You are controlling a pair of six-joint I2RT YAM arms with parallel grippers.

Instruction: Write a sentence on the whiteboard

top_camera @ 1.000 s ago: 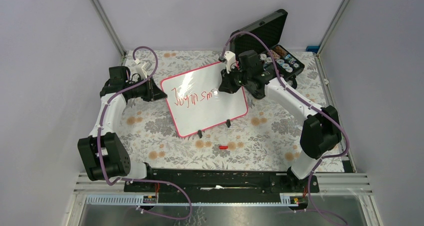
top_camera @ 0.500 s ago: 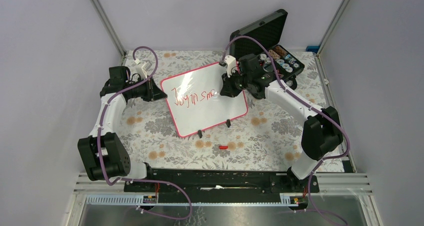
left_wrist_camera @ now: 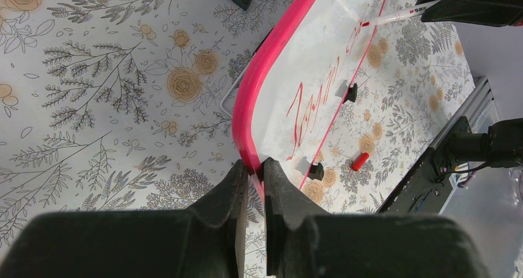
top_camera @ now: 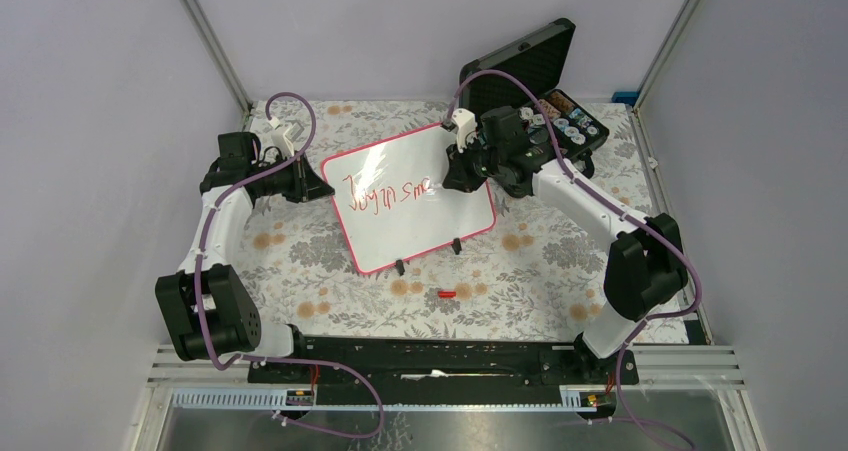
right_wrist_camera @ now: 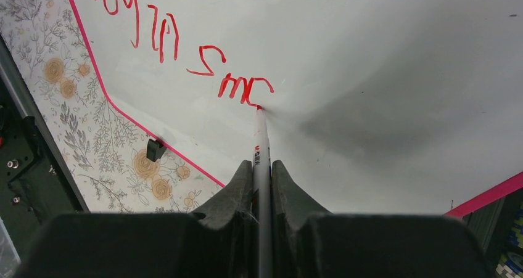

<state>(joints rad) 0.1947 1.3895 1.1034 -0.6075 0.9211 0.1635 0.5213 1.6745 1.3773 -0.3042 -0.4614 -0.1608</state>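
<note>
The whiteboard, white with a pink-red rim, lies tilted on the floral cloth mid-table. Red writing reads roughly "Joy in sm" across its upper part; it also shows in the right wrist view. My left gripper is shut on the board's pink left rim. My right gripper is shut on a white marker, whose red tip touches the board at the end of the last letter. In the top view the right gripper is over the board's upper right.
An open black case with small items stands at the back right, behind the right arm. A red marker cap lies on the cloth in front of the board. Two black clip feet sit on the board's near edge.
The right gripper has moved the marker rightward along the line, and the letters after "s" have grown. The left gripper and board have not moved.
</note>
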